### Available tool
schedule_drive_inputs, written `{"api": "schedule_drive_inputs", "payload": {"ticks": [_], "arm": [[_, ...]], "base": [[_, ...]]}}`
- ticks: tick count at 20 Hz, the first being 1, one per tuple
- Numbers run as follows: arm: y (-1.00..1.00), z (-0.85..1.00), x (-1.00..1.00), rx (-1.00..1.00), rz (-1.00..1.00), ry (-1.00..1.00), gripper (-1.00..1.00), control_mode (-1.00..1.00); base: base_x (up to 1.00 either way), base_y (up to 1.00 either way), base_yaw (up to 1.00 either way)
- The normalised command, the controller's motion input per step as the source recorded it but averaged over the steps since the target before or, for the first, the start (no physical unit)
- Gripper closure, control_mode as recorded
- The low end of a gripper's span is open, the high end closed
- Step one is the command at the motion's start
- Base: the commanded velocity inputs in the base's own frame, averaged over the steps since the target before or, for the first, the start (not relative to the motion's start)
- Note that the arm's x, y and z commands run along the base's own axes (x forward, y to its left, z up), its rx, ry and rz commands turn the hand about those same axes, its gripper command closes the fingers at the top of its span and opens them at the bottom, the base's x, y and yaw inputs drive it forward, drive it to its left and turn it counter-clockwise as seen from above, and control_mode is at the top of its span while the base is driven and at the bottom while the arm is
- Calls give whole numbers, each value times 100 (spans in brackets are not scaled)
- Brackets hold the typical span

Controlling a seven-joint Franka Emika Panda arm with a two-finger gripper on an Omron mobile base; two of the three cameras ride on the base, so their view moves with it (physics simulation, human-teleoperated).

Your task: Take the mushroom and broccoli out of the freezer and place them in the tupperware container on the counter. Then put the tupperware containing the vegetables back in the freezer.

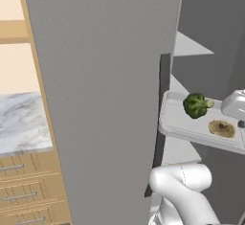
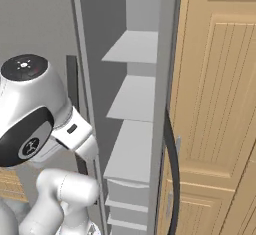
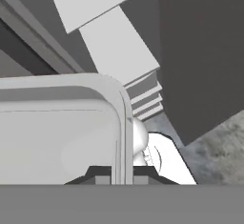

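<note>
From the left, the tupperware container (image 1: pixel 184 123) hangs in the air beside the open freezer (image 1: pixel 105 90), carrying the broccoli (image 1: pixel 196 105) and mushroom (image 1: pixel 221 128). From the right, bare shelves (image 2: pixel 131 149) wait. In the hand view, the gripper (image 3: pixel 121 174) pinches the container's rim to lift it in.

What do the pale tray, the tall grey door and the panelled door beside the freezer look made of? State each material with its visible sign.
Pale grey-white rectangular tray: probably matte plastic, given its smooth rounded rim and lack of shine.
Tall flat grey freezer door: seemingly brushed or painted metal, with an even, faintly speckled grey.
Light tan panelled cupboard door: apparently wood with a satin finish, going by its warm colour and recessed panels.
</note>
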Motion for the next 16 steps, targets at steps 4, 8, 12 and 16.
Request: {"api": "schedule_drive_inputs", "payload": {"ticks": [4,8,12,16], "arm": [[0,0,0,0,0,0,100,100],[-21,0,-13,0,-14,-1,100,-100],[-19,3,-52,6,-29,-2,100,-100],[-13,10,-34,10,-36,-2,100,-100]], "base": [[32,-7,-20],[0,0,0],[0,0,0],[0,0,0]]}}
